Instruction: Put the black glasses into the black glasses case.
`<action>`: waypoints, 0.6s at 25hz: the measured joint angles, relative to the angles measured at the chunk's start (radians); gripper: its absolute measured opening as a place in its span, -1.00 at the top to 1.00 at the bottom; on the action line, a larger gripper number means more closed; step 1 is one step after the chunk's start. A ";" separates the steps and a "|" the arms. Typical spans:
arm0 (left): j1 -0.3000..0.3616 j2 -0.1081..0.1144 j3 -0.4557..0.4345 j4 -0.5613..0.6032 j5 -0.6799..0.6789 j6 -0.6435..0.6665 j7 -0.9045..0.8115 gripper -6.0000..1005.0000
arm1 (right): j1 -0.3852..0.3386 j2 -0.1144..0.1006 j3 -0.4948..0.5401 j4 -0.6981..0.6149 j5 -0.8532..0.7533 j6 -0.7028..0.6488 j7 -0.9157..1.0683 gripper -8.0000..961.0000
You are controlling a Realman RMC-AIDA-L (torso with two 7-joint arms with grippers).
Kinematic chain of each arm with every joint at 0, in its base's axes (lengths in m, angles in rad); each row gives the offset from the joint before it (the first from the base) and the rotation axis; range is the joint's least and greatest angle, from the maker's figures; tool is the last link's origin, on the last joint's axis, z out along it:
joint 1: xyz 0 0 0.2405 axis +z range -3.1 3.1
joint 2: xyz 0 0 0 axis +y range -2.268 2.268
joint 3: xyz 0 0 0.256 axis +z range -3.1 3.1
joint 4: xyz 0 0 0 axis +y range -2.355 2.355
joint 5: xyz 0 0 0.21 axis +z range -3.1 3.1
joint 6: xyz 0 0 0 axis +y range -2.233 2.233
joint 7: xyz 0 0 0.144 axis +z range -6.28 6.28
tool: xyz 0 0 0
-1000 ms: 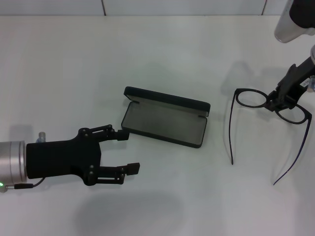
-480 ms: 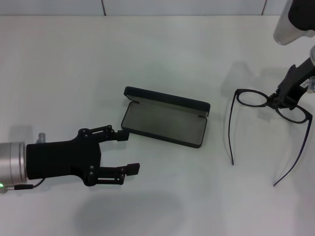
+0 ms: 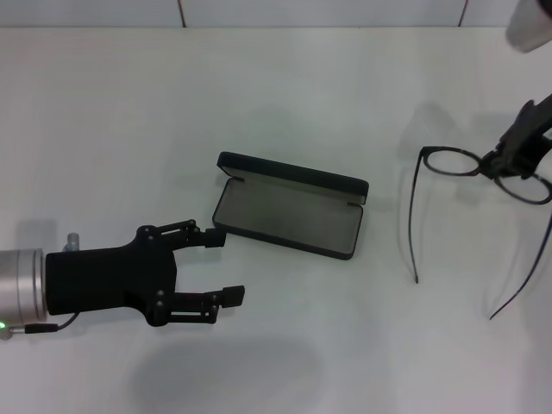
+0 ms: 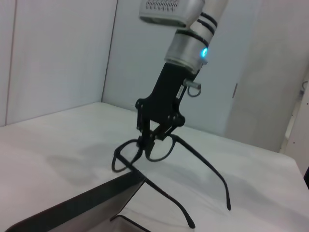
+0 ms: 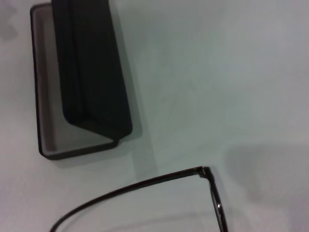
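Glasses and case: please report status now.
Right gripper shut on the black glasses at the bridge, lifted. Left gripper open beside the black glasses case. Case open, path unobstructed.

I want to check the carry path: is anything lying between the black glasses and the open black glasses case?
Nothing visible does. The right gripper holds the black glasses at the bridge; only bare table separates them from the open black glasses case. The left gripper waits at the case's opposite end.

White table (image 3: 276, 86), pale wall (image 4: 63, 53) behind.
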 joint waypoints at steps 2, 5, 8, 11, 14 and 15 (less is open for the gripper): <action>0.001 0.000 0.000 0.000 -0.003 0.000 0.000 -0.73 | -0.012 -0.007 0.036 -0.029 0.001 -0.029 0.000 0.83; 0.003 0.000 -0.004 0.000 -0.005 0.000 -0.003 -0.73 | -0.020 -0.019 0.100 -0.051 0.008 -0.063 -0.012 0.83; 0.005 -0.001 -0.020 -0.001 0.000 0.002 -0.004 -0.73 | -0.024 -0.024 0.135 -0.053 0.022 -0.076 -0.033 0.83; 0.005 -0.001 -0.024 -0.002 0.001 0.005 -0.006 -0.73 | -0.029 -0.024 0.139 -0.053 0.027 -0.079 -0.037 0.85; 0.005 -0.002 -0.026 -0.002 0.001 0.007 -0.009 -0.73 | -0.035 -0.023 0.175 -0.062 0.032 -0.086 -0.034 0.85; 0.006 -0.001 -0.031 -0.002 0.000 0.008 -0.012 -0.73 | -0.039 -0.021 0.202 -0.071 0.037 -0.094 -0.033 0.85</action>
